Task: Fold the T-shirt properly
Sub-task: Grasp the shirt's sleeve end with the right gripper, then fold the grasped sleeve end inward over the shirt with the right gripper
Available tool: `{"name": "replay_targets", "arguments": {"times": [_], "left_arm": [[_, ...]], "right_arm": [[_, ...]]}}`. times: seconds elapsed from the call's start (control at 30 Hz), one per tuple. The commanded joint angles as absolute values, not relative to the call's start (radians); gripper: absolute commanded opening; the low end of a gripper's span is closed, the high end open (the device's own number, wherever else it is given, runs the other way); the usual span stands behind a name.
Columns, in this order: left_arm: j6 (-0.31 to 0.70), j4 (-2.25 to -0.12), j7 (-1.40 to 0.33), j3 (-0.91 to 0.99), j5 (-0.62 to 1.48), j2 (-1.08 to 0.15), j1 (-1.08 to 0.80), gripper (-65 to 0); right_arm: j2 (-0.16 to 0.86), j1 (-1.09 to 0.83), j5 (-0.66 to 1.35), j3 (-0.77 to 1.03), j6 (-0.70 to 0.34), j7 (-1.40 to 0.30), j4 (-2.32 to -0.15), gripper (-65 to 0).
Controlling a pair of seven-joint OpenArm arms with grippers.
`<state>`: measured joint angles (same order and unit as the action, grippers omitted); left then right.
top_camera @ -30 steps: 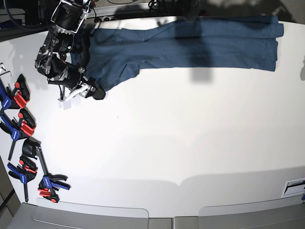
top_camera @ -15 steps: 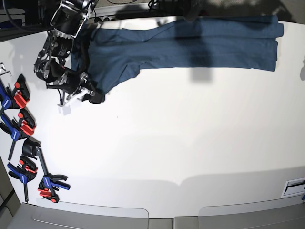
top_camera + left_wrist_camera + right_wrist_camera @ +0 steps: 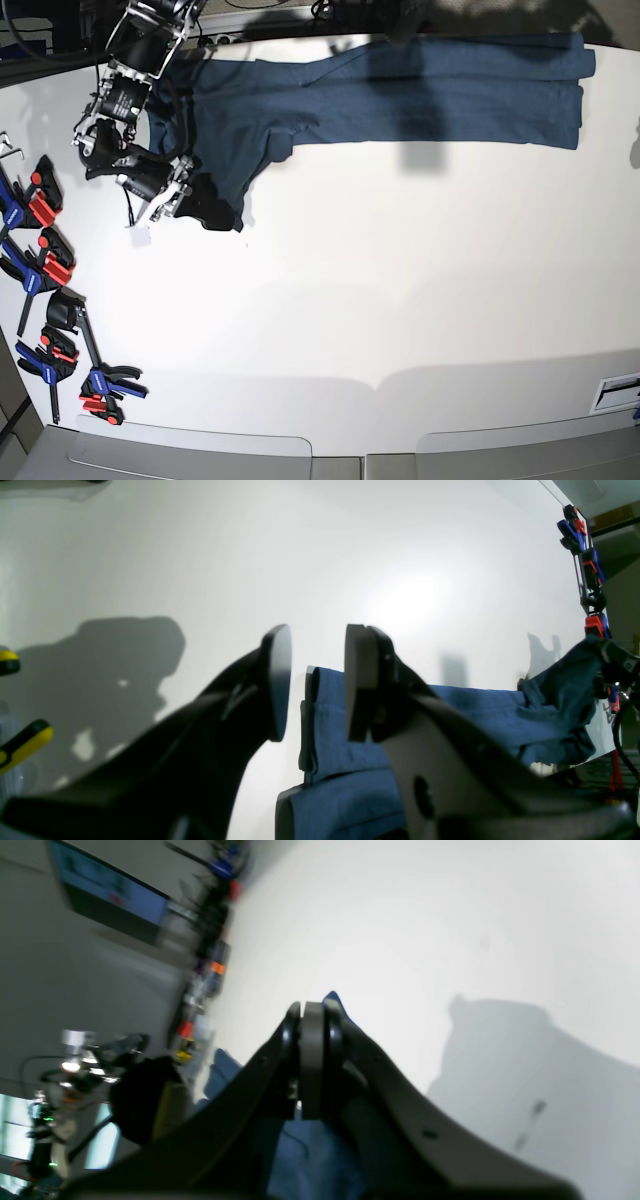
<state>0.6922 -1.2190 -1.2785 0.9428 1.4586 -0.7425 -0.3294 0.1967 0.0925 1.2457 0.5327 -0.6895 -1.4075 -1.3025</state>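
Note:
The dark teal-blue T-shirt (image 3: 420, 95) lies stretched along the far edge of the white table (image 3: 400, 300). My right gripper (image 3: 217, 216) is at the shirt's left end and is shut on its lower corner. In the right wrist view the right gripper (image 3: 312, 1060) has its jaws pressed together, and a tip of the T-shirt (image 3: 332, 1001) pokes out past them. In the left wrist view my left gripper (image 3: 312, 680) hangs over the shirt's other end with its jaws apart. The T-shirt (image 3: 500, 715) shows through that gap, untouched.
Several red-blue-black clamps (image 3: 45, 265) line the table's left edge, and the same clamps (image 3: 585, 555) show in the left wrist view. Yellow-and-black handles (image 3: 22, 740) sit at the left of that view. A small white piece (image 3: 140, 238) shows beside the right arm.
The right gripper has gone from open to shut on the shirt's left corner. It has drawn that corner a little toward the front and right.

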Motion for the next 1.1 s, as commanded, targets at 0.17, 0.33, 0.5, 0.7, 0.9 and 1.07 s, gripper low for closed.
{"name": "replay_targets", "arguments": {"times": [0.17, 0.33, 0.5, 0.7, 0.9, 1.07], "left_arm": [[0.698, -1.233, -1.256, 0.953, 1.484, -0.773, -0.327, -48.6], [0.698, -1.233, -1.256, 0.953, 1.484, -0.773, -0.328, -48.6], [0.698, -1.233, -1.256, 0.953, 1.484, -0.773, -0.327, -48.6], [0.698, -1.233, -1.256, 0.953, 1.484, -0.773, -0.327, -48.6], [0.698, -1.233, -1.256, 0.953, 1.484, -0.773, -0.327, -48.6], [0.698, -1.233, -1.256, 0.953, 1.484, -0.773, -0.327, -48.6]], "right_arm": [[0.208, 0.056, 1.362, 0.535, -0.698, -1.396, -1.366, -65.0], [0.208, -0.022, 1.373, 0.535, -0.698, -1.396, -1.433, -65.0], [0.207, -0.111, 1.373, 0.535, -0.698, -1.396, -1.530, -65.0], [0.207, -0.213, 1.374, 0.535, -0.698, -1.396, -1.654, -65.0], [0.207, -0.282, 1.419, 0.535, -0.698, -1.396, -1.726, -65.0], [0.166, -0.303, 1.451, 0.535, -0.698, -1.396, -1.729, -65.0]]}}
